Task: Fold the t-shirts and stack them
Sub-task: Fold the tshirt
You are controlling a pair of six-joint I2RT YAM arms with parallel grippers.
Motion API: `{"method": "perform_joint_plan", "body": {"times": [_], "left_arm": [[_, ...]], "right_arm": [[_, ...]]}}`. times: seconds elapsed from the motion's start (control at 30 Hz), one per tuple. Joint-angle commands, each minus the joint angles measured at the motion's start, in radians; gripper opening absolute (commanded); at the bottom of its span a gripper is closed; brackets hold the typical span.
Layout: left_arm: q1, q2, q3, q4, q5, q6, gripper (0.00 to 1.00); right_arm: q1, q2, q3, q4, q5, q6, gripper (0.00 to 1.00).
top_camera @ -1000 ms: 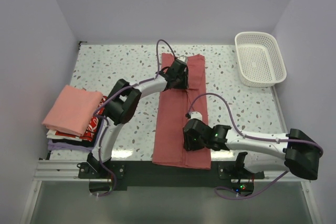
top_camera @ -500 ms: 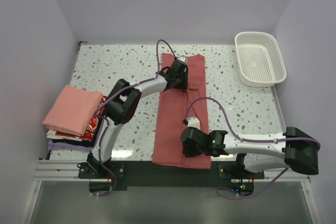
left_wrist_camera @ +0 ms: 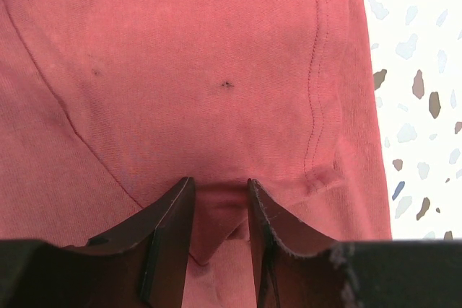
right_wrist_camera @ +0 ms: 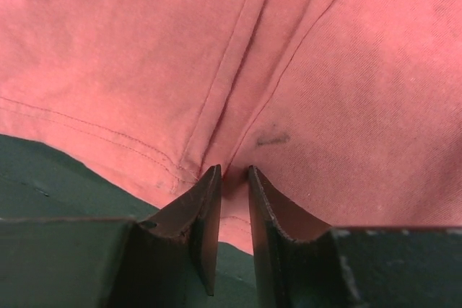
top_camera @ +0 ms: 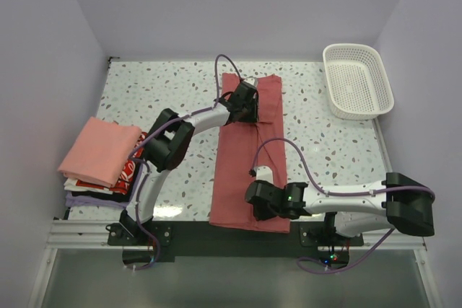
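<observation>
The brick-red t-shirt lies as a long narrow strip down the middle of the table, from the far side to the near edge. My left gripper is at its far end, its jaws part open over the red cloth. My right gripper is at the near end, just above the hem, its jaws drawn narrow on a fold of the shirt. A salmon-pink folded tee tops a stack at the left, over a dark one and a lavender one.
A white lattice basket stands at the far right corner. The speckled table is walled on three sides. A dark strip runs along the near edge under the shirt's hem.
My right gripper has slid along the shirt towards its near hem. The left gripper and the shirt's far end have not moved.
</observation>
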Motion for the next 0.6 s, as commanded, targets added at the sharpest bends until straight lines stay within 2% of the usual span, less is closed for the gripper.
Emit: {"method": "perform_joint_plan", "body": {"times": [0.0,0.17,0.33,0.57], "left_arm": [[0.010,0.020,0.008,0.007,0.002,0.025,0.40],[0.012,0.020,0.010,0.005,0.003,0.025,0.40],[0.012,0.026,0.016,0.001,0.009,0.022,0.40],[0.013,0.044,0.039,-0.015,0.003,0.012,0.39]], "right_arm": [[0.017,0.020,0.022,-0.016,0.048,0.021,0.25],[0.027,0.024,0.030,-0.028,0.056,0.022,0.18],[0.036,-0.009,0.040,-0.068,0.068,0.024,0.01],[0.063,-0.050,0.065,-0.117,0.065,0.016,0.00]]}}
